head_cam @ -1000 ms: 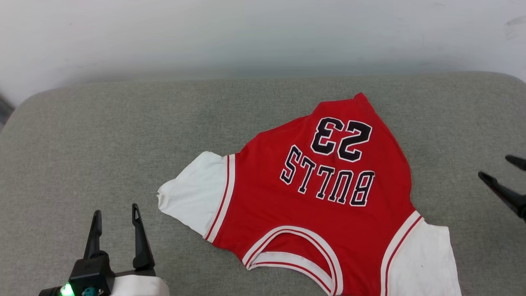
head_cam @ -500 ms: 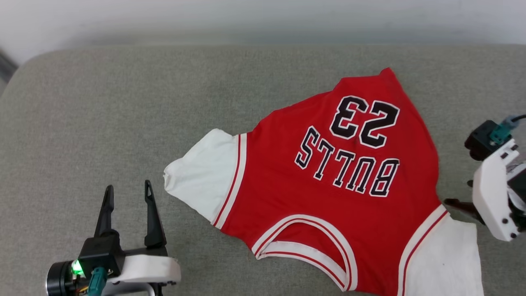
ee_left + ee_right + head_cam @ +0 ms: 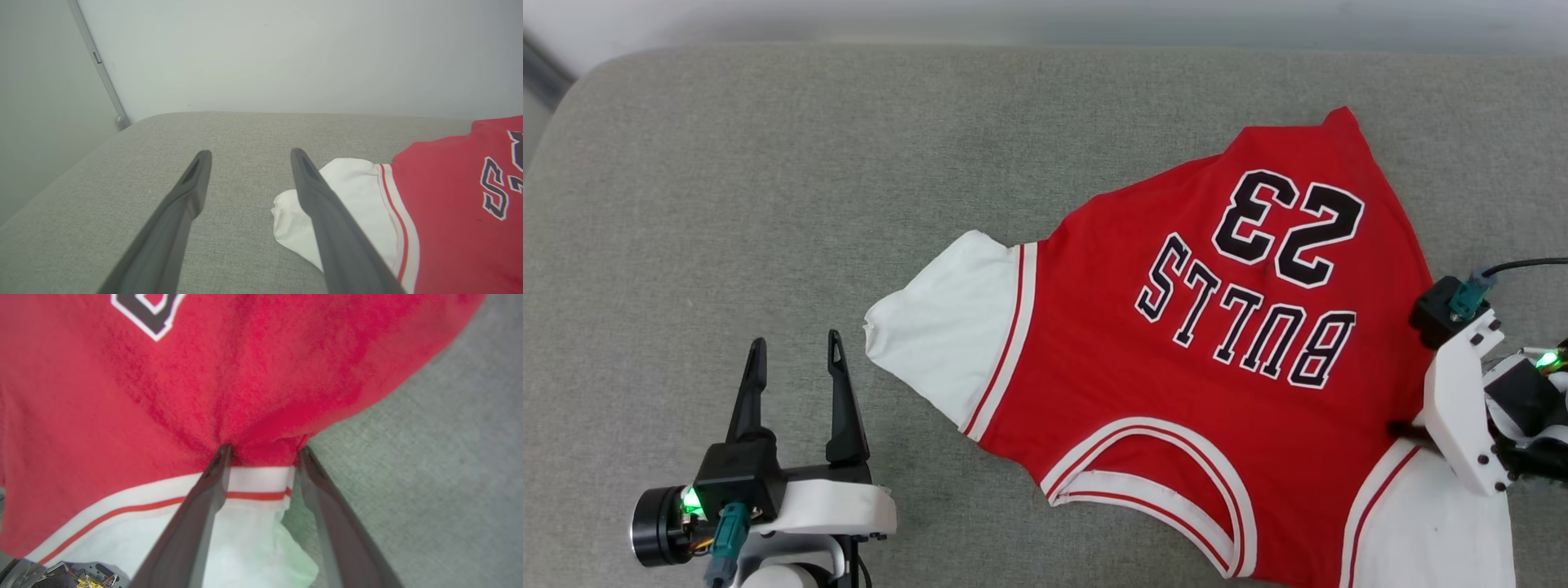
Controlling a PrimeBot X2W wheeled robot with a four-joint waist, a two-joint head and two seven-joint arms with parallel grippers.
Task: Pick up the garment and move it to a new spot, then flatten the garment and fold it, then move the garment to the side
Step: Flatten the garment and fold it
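My left gripper (image 3: 796,351) hovers over the grey cushion (image 3: 727,163) at the lower left. Its fingers are spread wide with nothing between them, near the left sleeve (image 3: 947,327) but apart from it. The garment (image 3: 1111,367) lies flat on the cushion right of centre, collar toward me and "BULLS 23" upside down in my head view. My right gripper (image 3: 264,454) is down on its right edge at the striped sleeve seam. Its fingers stand apart, one on each side of a ridge of red cloth bunched between the tips.
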